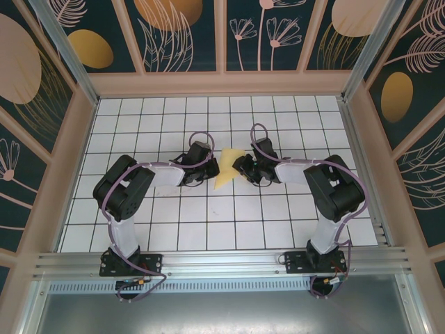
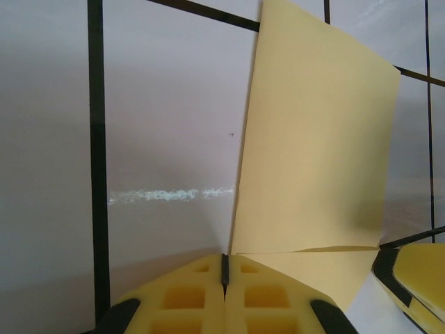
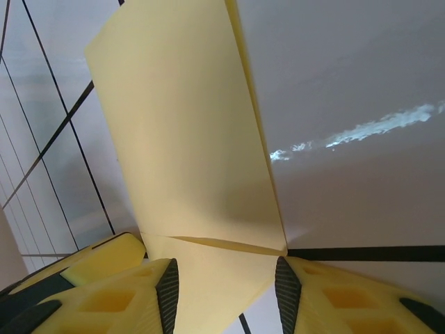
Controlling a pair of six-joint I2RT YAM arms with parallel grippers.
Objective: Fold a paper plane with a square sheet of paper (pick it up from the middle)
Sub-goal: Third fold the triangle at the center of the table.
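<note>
Paper (image 2: 313,139); crease (image 2: 306,249) plain in wrist views

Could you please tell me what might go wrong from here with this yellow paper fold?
The left hand is shut right at the end of the crease in the paper; so slight a hold could slip or tear. The right hand stands open around the lower flap without pinching it, so the raised half may flop back. The two hands sit close together and could bump.
</note>
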